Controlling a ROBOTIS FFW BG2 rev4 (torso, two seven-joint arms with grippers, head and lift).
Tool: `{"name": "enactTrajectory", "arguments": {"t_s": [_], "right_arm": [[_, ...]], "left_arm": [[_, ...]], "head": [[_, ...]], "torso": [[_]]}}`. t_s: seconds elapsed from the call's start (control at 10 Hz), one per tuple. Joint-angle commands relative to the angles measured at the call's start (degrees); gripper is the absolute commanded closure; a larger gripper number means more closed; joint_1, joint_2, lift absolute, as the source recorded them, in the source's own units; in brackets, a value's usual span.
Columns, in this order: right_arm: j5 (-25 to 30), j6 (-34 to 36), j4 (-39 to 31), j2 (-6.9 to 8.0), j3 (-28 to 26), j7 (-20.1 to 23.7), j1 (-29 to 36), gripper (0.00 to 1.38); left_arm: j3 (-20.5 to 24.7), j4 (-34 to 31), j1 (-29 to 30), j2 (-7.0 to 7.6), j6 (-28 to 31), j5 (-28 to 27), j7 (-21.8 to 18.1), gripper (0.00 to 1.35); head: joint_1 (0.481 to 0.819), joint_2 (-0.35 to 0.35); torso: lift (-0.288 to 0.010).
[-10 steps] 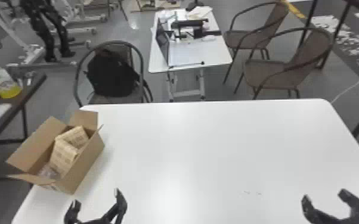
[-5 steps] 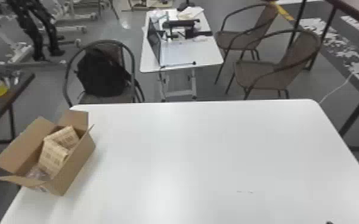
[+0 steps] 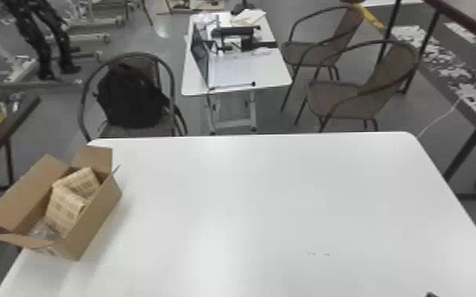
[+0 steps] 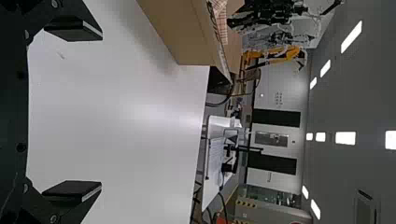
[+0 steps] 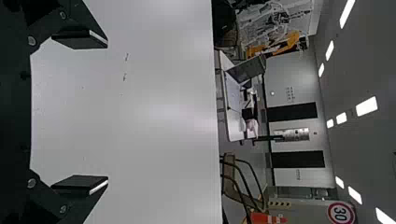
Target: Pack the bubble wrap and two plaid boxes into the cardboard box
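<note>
In the head view we see the big white table (image 3: 241,197), and the cardboard box (image 3: 97,221) sits on it, over at our left end. The box is turned a bit, and its flaps are up and spread out. Inside it we see one plaid box (image 3: 64,209) near the middle, and the other plaid box (image 3: 85,182) is just past it, tipped a little. The clear bubble wrap (image 3: 42,232) is in the box too, at the end close to us. Two tiny dark marks (image 3: 318,254) are on the table. A small dark tip of our right gripper (image 3: 431,294) pokes in at the bottom edge. Past the table, a black bag (image 3: 130,96) sits on a chair, and a laptop (image 3: 199,59) is open on a small white table (image 3: 269,75).

In the left wrist view, our left gripper (image 4: 101,110) is wide open and holds nothing. Its two flat fingers are far from each other, with the white table behind the gap. The cardboard box is past the fingers, well apart from them, and a bit of plaid peeks out of it.

In the right wrist view, our right gripper (image 5: 107,111) is wide open as well, and its hold is empty. Behind its gap we see the white table.
</note>
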Motion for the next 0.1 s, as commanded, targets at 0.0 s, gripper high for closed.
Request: {"name": "enactTrajectory", "arguments": {"t_s": [0.0], "right_arm": [[0.1,0.3,-0.3,0.14,0.1,0.0,0.1,0.25]], "left_arm": [[0.0,0.0,-0.1,0.17,0.1,0.0,0.0,0.17]], "head": [[0.695,0.098]], "torso": [[-0.014]]}}
